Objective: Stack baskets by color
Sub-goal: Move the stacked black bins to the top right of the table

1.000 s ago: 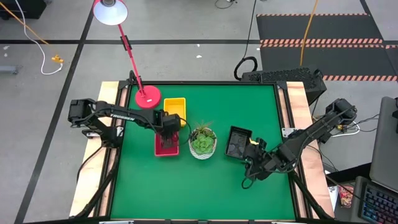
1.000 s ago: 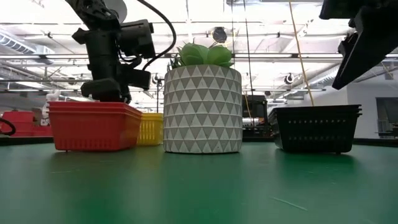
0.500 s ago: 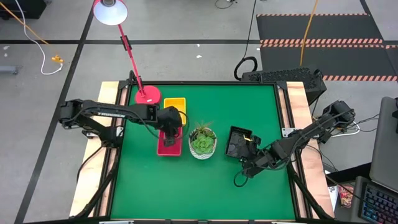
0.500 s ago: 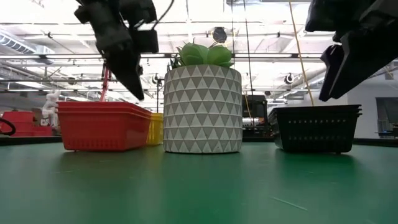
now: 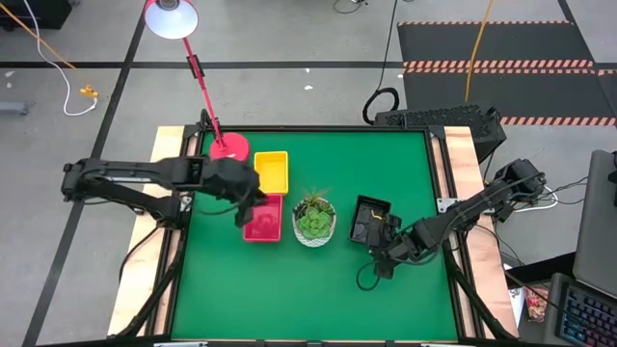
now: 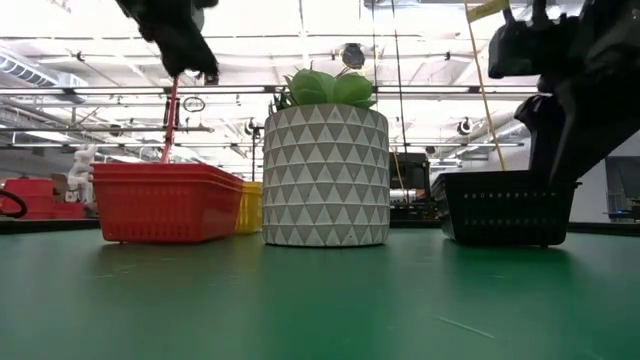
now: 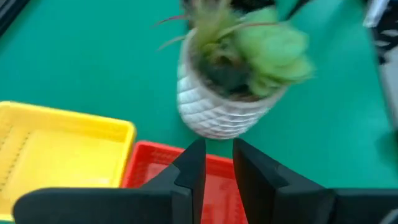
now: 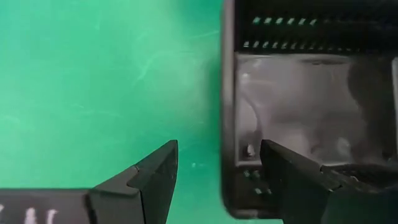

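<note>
The red baskets [image 5: 263, 222] sit nested on the green mat, with the yellow ones [image 5: 271, 170] just beyond them and the black ones [image 5: 367, 214] right of the plant pot [image 5: 314, 221]. My left gripper [image 7: 217, 163] hangs above the red baskets' left side [image 6: 165, 203], open by a narrow gap with nothing in it. Low over the black baskets' near end [image 6: 508, 205], my right gripper [image 8: 217, 150] is about half open. One finger [image 8: 155, 177] is outside the side wall [image 8: 228, 93] and one [image 8: 292, 174] is over the inside.
A red lamp's round base [image 5: 229, 147] stands at the mat's far left, and its pole [image 5: 202, 82] leans away beyond the table. The patterned pot with the succulent [image 6: 325, 175] stands between the red and black baskets. Bare green mat [image 5: 308, 289] spreads across the near half.
My left gripper has risen out of the red baskets and tipped up, leaving them on the mat a little nearer the pot. My right gripper has sunk and edged left until it straddles the black baskets' wall.
</note>
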{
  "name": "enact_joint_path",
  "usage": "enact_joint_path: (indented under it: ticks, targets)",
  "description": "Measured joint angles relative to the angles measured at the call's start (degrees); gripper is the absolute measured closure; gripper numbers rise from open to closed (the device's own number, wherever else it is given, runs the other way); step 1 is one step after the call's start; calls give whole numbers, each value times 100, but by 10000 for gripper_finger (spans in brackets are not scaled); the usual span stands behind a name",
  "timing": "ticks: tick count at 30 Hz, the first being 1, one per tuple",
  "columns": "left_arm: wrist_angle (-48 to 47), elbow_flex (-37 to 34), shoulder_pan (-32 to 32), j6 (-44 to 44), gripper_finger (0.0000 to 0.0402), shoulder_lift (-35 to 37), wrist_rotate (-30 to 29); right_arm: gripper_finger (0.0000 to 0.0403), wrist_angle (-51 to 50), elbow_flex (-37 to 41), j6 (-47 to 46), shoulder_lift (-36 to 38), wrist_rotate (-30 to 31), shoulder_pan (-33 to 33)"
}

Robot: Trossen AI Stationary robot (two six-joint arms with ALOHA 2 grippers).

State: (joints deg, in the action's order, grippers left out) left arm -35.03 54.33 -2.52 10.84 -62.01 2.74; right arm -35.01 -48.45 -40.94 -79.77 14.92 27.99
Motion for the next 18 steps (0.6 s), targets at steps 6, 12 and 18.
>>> enact_joint_path:
  ticks: [6, 12, 18]
  targets:
    - [145, -1, 590, 132, 321, 532, -102, 184, 93, 205, 314, 0, 312, -215]
    - [215, -4, 1108, 131, 321, 615, -586, 243, 629, 394, 836, 0, 300, -476]
    - [228, -7, 1324, 249, 321, 579, -769, 370, 735, 552, 1213, 0, 284, -802]
